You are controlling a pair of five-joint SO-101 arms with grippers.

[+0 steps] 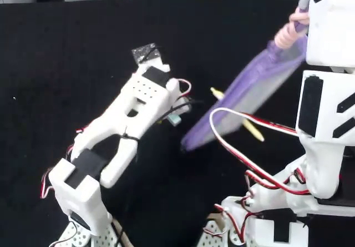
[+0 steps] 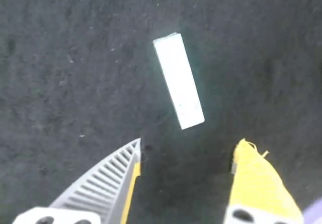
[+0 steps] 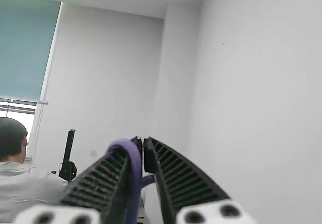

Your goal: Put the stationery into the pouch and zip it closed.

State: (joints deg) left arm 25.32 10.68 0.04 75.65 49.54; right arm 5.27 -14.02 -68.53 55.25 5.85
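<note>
A black table (image 1: 66, 64) is seen from above, with two white robot arms rising from its near edge.

The left arm (image 1: 127, 119) starts at 7 o'clock and stretches toward the centre of the table. The left jaws point down at the cloth and stand wide apart, holding nothing. A small white eraser (image 2: 178, 80) lies flat on the table just ahead of the two tips, touching neither. From above, the eraser (image 1: 175, 119) peeks out beside the end of that arm, close to the centre of the table.

The right arm (image 1: 327, 119) stands tall at 3 o'clock. The right jaws are raised toward 1 o'clock and pressed together on a purple loop (image 3: 125, 151).

The pouch (image 1: 249, 89) is purple and partly see-through. It hangs at a slant, with its high end at 2 o'clock beside the right arm and its low end near the centre of the table. I cannot tell whether the low corner touches the table. A pink ribbed piece (image 1: 287, 34) sits at the pouch's high end.

A yellow pen (image 1: 253, 130) lies on the table under the pouch, one end showing on either side of it. The pen and the eraser are both outside the pouch.
</note>
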